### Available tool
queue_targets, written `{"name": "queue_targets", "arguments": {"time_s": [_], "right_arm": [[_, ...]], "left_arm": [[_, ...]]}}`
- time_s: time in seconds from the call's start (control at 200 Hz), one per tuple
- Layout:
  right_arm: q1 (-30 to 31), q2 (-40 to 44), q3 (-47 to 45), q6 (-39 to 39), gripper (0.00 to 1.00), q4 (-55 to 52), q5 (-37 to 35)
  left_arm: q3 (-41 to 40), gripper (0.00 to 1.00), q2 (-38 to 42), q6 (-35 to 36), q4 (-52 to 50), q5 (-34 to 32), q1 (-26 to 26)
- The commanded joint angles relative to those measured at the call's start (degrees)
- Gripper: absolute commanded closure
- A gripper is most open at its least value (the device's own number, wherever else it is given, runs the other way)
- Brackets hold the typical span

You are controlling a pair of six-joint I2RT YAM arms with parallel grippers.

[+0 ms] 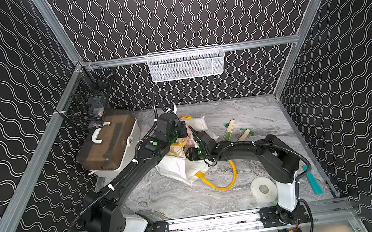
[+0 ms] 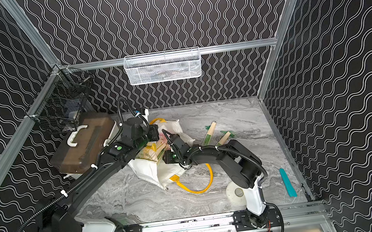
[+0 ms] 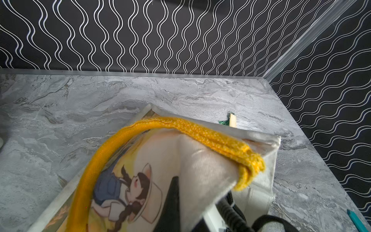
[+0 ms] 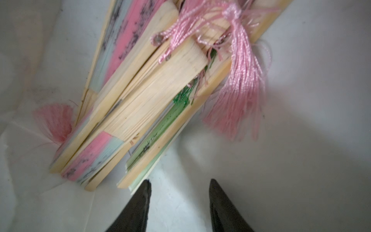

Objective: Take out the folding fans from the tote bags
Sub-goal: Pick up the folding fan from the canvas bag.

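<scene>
The tote bag lies slumped at the middle of the table. The left gripper is clamped on the bag's fabric at its far side, beside a yellow handle. The right gripper is inside the bag, fingers apart and holding nothing. A bundle of fans lies just ahead of its fingertips, and the end of a green fan is just beside one of them. Two loose fans lie on the table right of the bag.

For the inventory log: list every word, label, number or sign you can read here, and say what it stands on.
No text can be read.
On the tote bag: only a printed drawing of a girl in a hat, no words.
On the fans: dark marks on the pink and green paper, too blurred to read.
On the box and the tape roll: no lettering shows.
</scene>
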State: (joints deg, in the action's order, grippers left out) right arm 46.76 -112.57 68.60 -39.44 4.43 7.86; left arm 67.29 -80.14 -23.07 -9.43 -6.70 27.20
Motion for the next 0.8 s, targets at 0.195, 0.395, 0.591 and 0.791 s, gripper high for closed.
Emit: {"name": "queue_targets", "arguments": {"time_s": [0.195, 0.395, 0.591, 0.791], "right_arm": [[0.2, -3.0, 3.1, -4.0, 0.46, 4.5, 0.3], [0.2, -6.3, 4.4, -5.3, 0.50, 4.4, 0.8], [0.2, -7.3, 4.9, -6.2, 0.55, 5.2, 1.3], [0.2, -7.9, 5.4, -6.6, 0.62, 6.6, 2.4]], "left_arm": [[-0.9, 1.00, 0.2, -1.7, 1.6, -0.1, 0.4], [-1.1, 1.00, 0.4, -1.5, 1.5, -0.8, 0.7], [-0.9, 1.00, -0.2, -1.5, 1.4, -0.5, 0.7], [-1.0, 1.00, -0.5, -1.6, 1.7, 0.0, 0.7]]}}
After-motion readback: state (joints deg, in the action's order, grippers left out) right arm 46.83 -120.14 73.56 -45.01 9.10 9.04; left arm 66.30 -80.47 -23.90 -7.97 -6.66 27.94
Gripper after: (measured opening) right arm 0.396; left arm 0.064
